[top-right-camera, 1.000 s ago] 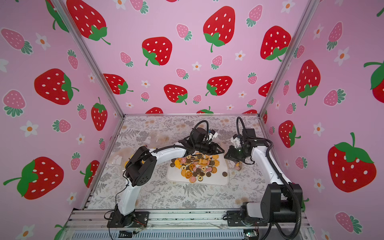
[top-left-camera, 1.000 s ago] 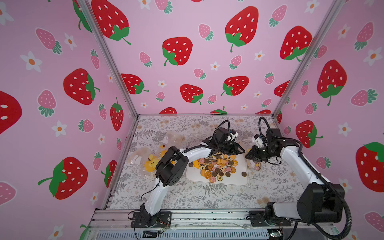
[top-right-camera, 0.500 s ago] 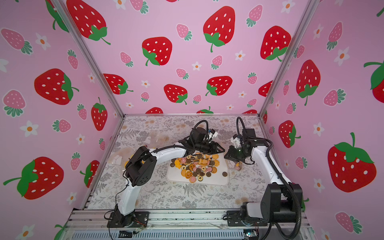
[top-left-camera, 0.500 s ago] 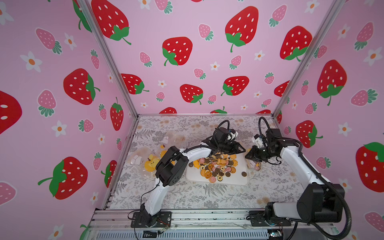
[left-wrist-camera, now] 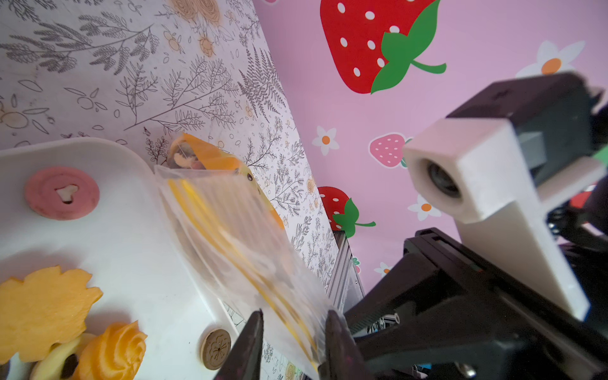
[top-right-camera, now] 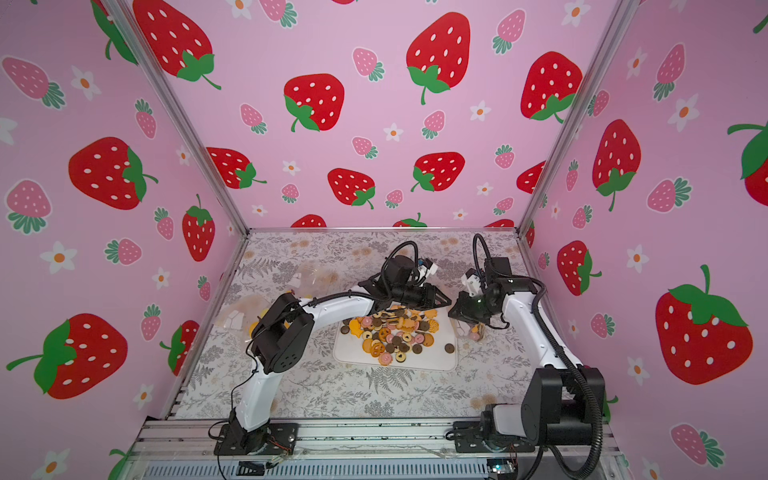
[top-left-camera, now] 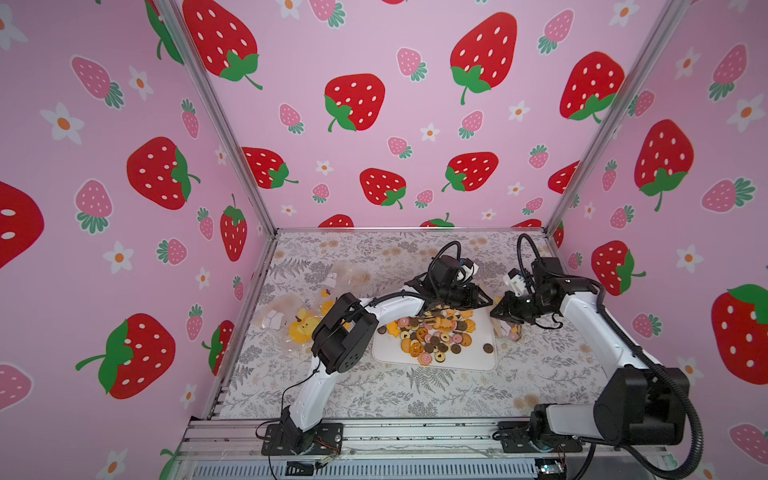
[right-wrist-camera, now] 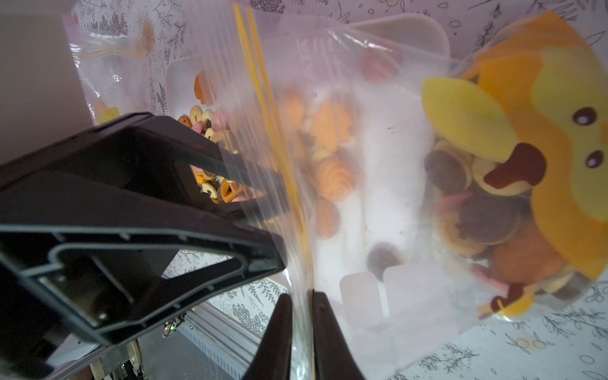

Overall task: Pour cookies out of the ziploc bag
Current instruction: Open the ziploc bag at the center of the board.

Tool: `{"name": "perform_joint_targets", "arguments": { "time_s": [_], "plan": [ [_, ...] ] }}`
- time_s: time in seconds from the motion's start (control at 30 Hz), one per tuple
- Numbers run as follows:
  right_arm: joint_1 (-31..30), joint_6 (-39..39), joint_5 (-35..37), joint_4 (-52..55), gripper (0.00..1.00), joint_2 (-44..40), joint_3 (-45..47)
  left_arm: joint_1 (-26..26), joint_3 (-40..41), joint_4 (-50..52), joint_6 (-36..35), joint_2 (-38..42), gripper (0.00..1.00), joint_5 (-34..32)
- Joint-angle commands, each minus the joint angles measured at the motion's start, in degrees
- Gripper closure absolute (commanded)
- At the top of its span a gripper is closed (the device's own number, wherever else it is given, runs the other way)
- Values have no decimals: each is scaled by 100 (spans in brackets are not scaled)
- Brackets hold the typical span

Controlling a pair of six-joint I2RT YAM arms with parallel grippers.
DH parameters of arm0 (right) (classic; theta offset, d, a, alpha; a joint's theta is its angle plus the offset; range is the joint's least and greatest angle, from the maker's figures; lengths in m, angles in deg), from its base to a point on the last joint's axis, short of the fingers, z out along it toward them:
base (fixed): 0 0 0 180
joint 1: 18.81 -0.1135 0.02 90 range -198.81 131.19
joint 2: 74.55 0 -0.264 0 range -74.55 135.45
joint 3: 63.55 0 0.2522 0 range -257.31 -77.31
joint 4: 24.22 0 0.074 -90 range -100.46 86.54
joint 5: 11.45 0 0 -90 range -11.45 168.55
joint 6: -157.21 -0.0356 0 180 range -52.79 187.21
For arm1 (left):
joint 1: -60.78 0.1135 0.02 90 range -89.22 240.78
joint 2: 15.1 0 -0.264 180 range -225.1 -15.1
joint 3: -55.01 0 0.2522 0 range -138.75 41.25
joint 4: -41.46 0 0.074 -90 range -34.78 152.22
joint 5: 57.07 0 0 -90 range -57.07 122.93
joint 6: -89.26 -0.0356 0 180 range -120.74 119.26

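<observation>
Nearest us is the leaf-printed table (top-left-camera: 415, 399), and on it lies a white tray (top-left-camera: 469, 362). Most of the cookies (top-left-camera: 432, 332) are spread over the tray's left and middle, with one dark one apart near its right edge. At the tray's far right corner the ziploc bag (top-left-camera: 505, 329) hangs between the two grippers. It has a cluster of cookies at its lower end, next to a yellow duck shape (right-wrist-camera: 559, 131). We see the right gripper (right-wrist-camera: 301, 297) pinched narrow on the bag's rim, just beside the yellow zip strips. The left gripper (left-wrist-camera: 295, 312) has its jaws a little apart with the same rim between them. We cannot tell whether they clamp it. Well off to the left and farther back lie other clear bags (top-left-camera: 286, 309)
</observation>
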Motion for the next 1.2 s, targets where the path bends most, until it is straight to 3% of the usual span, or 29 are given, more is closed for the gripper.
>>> {"name": "perform_joint_targets", "arguments": {
  "time_s": [0.0, 0.2, 0.47, 0.5, 0.83, 1.17],
  "plan": [
    [30, 117, 6, 69, 84, 0, 96, -46, -318, -26, 51, -9, 70, 99],
    [30, 113, 15, 60, 84, -17, 104, -62, -291, 5, 39, 11, 84, 81],
    [30, 104, 26, 66, 84, -43, 74, -56, -285, 1, 45, -8, 93, 99],
    [30, 97, 32, 68, 84, -52, 70, -63, -280, 2, 42, -18, 100, 97],
    [48, 6, 155, 58, 63, -244, -27, -50, -208, 36, -5, 17, 100, 70],
    [160, -189, 218, -176, 71, -285, 8, -28, -80, 45, -27, 98, 100, 46]
  ]
}}
